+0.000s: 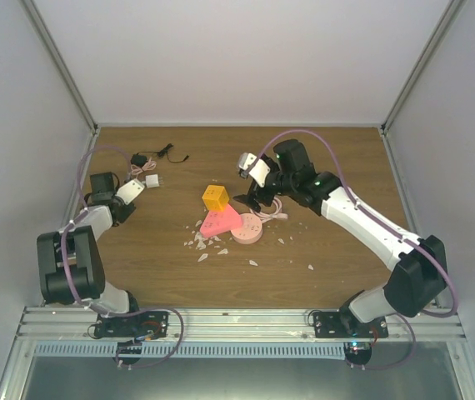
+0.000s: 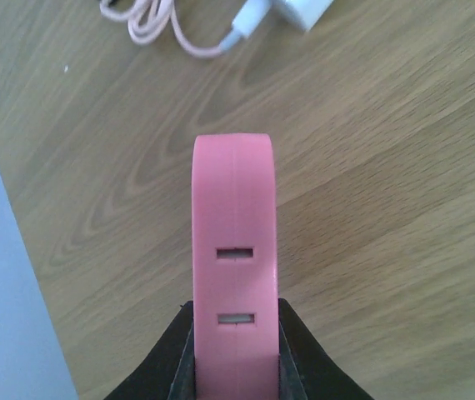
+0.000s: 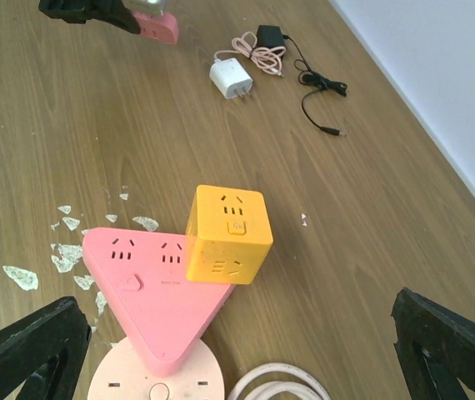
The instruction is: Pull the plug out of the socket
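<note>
While the left arm's claw (image 1: 129, 192) sits at the left of the top view, it is clamped on a small pink rounded plastic block (image 2: 234, 217). The block's narrow edge, with two slots, faces the wrist camera. The black fingers (image 2: 300, 371) press on both its sides above the brown wooden tabletop (image 1: 337, 158).

Just right of that claw lies a white plug-in charger (image 1: 150, 181) with a coiled pink cable (image 3: 258, 54), and above them a black adapter with a thin black lead (image 1: 167, 153).

Near the centre, white flakes (image 1: 200, 242) are scattered beside the flat pink plastic triangle socket (image 1: 219, 222), which lies tilted with its slots facing up. A yellow plastic cube socket (image 1: 215, 197) touches the triangle's upper edge; whether it is plugged in cannot be told. One corner of the triangle rests on a pale pink round disc (image 1: 248, 231), and a white cable loop (image 3: 279, 390) lies beside the disc.

The right arm's claw (image 3: 237, 350) hangs over the triangle and disc, spread wide, with nothing between its fingers.
</note>
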